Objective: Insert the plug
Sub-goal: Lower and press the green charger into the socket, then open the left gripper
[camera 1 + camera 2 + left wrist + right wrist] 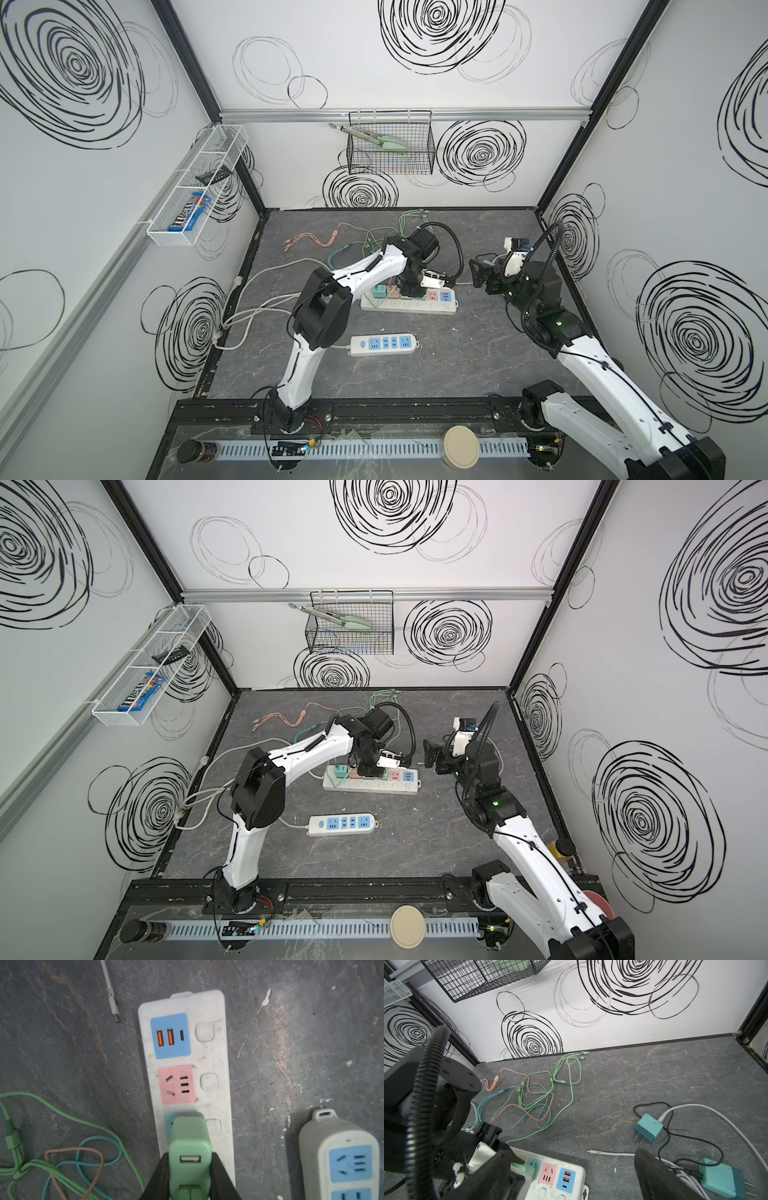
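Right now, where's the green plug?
In the left wrist view, the green plug is clamped in the left end effector, over the teal socket of the long power strip, beside the empty pink socket.

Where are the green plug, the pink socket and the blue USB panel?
green plug (190, 1142), left wrist view, on its body.
pink socket (176, 1084), left wrist view, middle of its face.
blue USB panel (170, 1035), left wrist view, on an orange port.

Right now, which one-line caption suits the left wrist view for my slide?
Left gripper holds a green charger at the white power strip, beside its free pink socket and blue USB panel.
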